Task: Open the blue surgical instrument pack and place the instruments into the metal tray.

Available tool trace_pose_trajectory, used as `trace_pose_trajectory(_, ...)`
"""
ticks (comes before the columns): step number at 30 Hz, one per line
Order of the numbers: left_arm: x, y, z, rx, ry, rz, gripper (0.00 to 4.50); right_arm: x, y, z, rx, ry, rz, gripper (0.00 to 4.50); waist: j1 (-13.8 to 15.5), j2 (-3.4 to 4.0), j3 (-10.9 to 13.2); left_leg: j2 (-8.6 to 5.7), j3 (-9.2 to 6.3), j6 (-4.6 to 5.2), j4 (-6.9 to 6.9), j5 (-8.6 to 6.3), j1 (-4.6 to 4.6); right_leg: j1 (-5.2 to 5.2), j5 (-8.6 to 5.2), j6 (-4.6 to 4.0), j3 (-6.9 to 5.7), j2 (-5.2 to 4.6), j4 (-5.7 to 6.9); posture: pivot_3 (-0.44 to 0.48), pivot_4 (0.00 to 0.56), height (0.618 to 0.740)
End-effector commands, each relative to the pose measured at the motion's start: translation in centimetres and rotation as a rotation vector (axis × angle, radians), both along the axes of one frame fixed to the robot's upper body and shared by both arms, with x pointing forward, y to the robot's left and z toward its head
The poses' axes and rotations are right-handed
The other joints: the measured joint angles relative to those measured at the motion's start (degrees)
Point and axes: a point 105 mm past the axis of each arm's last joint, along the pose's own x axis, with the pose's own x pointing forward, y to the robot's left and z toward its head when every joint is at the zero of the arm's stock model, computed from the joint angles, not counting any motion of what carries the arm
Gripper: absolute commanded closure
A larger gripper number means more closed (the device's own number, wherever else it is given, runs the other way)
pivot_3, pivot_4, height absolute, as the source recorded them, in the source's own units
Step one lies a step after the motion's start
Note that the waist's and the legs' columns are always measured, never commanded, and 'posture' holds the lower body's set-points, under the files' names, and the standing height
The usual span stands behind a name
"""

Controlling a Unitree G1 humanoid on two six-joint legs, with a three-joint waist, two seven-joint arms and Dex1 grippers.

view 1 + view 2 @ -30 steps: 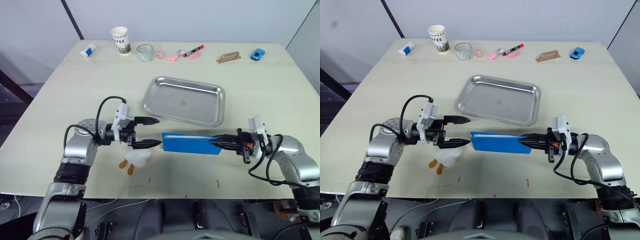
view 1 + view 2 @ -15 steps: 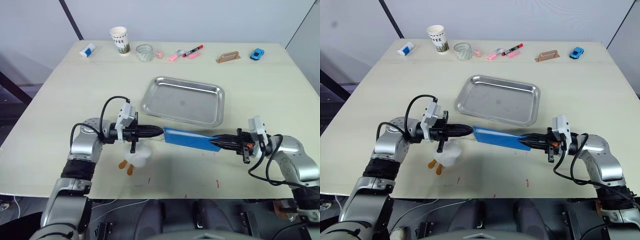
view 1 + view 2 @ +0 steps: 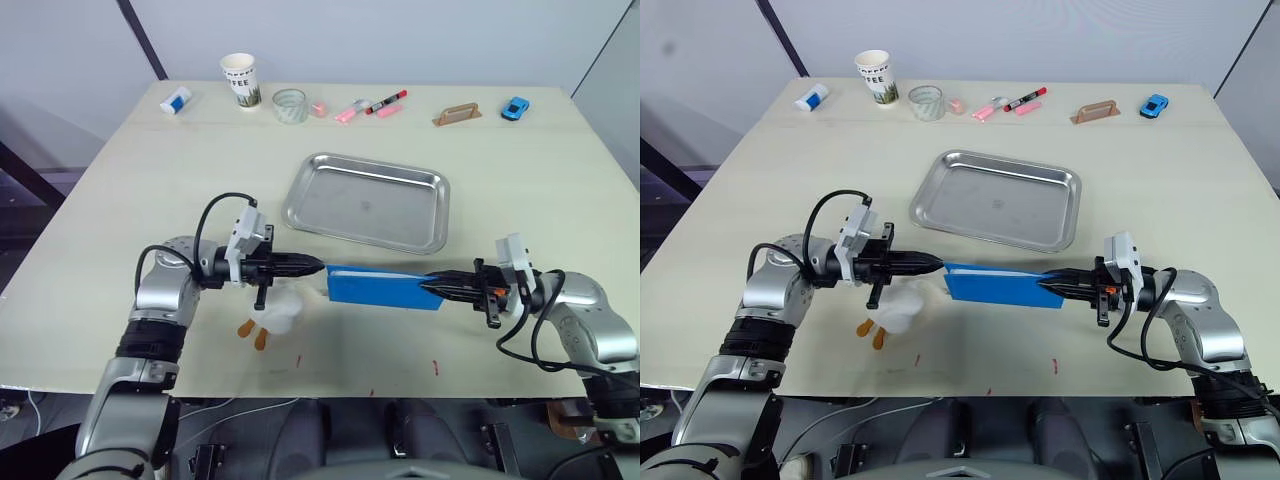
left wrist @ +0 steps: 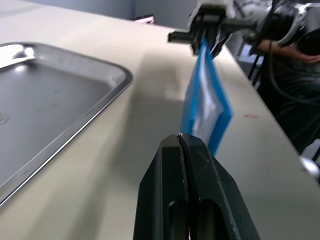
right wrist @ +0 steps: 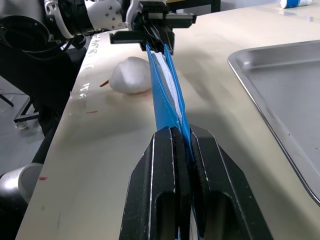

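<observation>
The blue surgical instrument pack, pale lining showing along its edge, is held in the clamped right hand, the left hand shut just off its other end, just near of the metal tray on the pale wooden table.

Pale table under metal tray

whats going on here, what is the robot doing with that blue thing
The robot holds the blue surgical instrument pack with the right arm, just above the table in front of the metal tray. The right gripper is shut on one end and the left gripper is shut just short of the other end's edge. In the right wrist view the pack's layers are slightly parted, showing pale lining. No instruments are out, and the tray holds none.
</observation>
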Motion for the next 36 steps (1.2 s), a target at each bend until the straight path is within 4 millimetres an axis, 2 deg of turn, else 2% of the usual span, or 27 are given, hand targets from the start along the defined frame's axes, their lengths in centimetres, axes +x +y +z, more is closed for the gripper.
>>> trace_pose_trajectory(1, -0.4, 0.6, 1.0, 0.000, -0.010, -0.014, 3.95, -0.1, 0.2, 1.0, 0.015, -0.053, 0.020, 4.50, 0.0, 0.00, 0.0, 0.00, 0.00, 0.00, 0.00, 0.00, 0.00, 0.00, 0.00, 0.00, 0.00, 0.00, 0.00, 0.000, 0.150, 0.725)
trace_pose_trajectory(7, -0.4, 0.9, 1.1, 0.002, -0.049, -0.006, 1.67, -0.2, 0.4, 0.9, 0.016, -0.052, 0.019, 4.50, 0.0, 0.00, 0.0, 0.00, -0.01, 0.00, 0.00, 0.00, 0.00, 0.00, 0.00, 0.00, 0.00, 0.00, 0.00, 0.000, 0.150, 0.725)
trace_pose_trajectory(14, 0.1, 0.0, 1.0, -0.015, -0.076, -0.001, 1.67, -0.2, 0.4, 1.0, 0.019, -0.054, 0.021, 4.50, 0.1, 0.00, 0.0, 0.00, 0.00, 0.00, 0.00, 0.00, 0.00, 0.00, 0.00, 0.00, 0.00, -0.01, 0.00, 0.000, 0.150, 0.725)
trace_pose_trajectory(28, 1.0, 0.1, 0.8, -0.025, -0.099, 0.036, 1.67, -0.4, 0.5, 1.1, 0.018, -0.052, 0.023, 4.50, 0.0, 0.00, 0.0, 0.00, 0.00, 0.00, 0.01, 0.00, 0.00, 0.00, 0.00, 0.00, 0.00, 0.00, 0.00, 0.000, 0.150, 0.725)
trace_pose_trajectory(36, 1.1, -1.0, 0.3, -0.036, -0.098, 0.023, 1.67, -0.4, 0.6, 1.1, 0.017, -0.052, 0.032, 4.50, 0.0, 0.00, 0.0, 0.00, 0.00, 0.00, 0.01, 0.00, 0.00, 0.00, 0.00, 0.00, 0.01, 0.00, 0.01, 0.000, 0.150, 0.725)
